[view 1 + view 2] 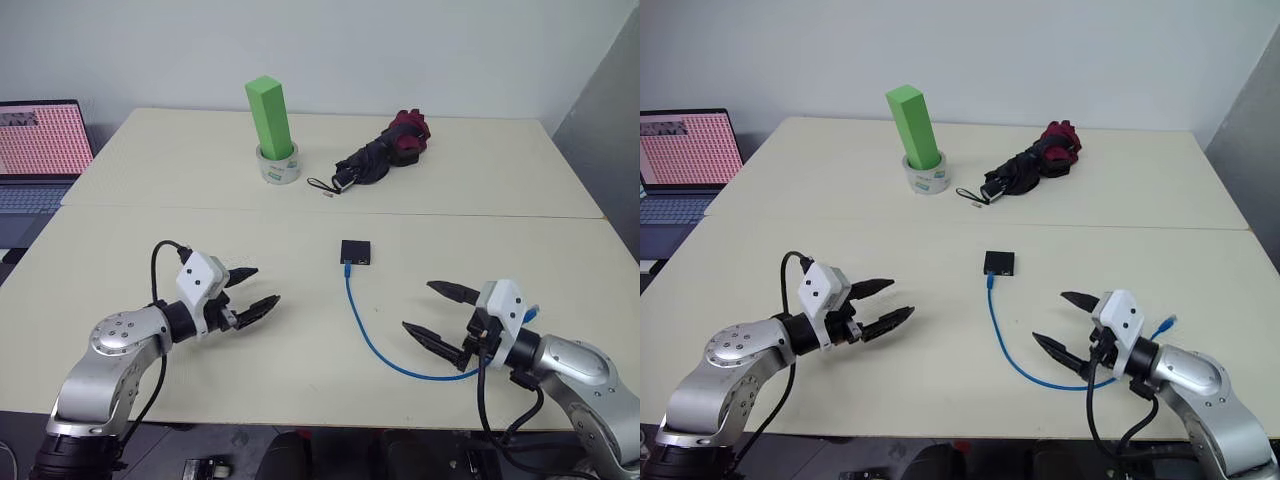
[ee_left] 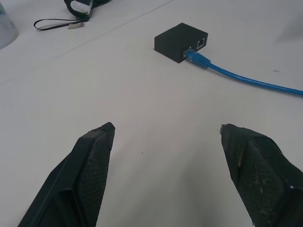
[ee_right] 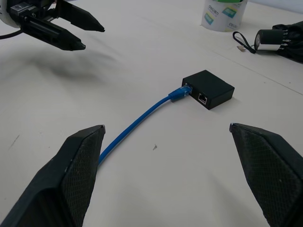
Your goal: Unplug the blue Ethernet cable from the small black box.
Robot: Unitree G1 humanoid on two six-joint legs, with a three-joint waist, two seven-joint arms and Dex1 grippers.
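The small black box (image 1: 355, 251) lies flat near the middle of the cream table. The blue Ethernet cable (image 1: 372, 335) is plugged into the box's near edge and curves toward the front right, its free plug end (image 1: 1167, 322) lying by my right wrist. My left gripper (image 1: 256, 291) hovers open and empty over the table, well to the left of the box. On the cable's other side my right gripper (image 1: 432, 312) is open and empty too, above the loop near the front edge. In the wrist views the box (image 2: 181, 41) (image 3: 209, 88) lies ahead of each gripper's spread fingers.
A green block (image 1: 270, 117) stands upright in a tape roll (image 1: 277, 165) at the back of the table. A black-and-red folded umbrella (image 1: 385, 152) lies to its right. A laptop (image 1: 38, 150) stands off the table's left edge. A seam crosses the table behind the box.
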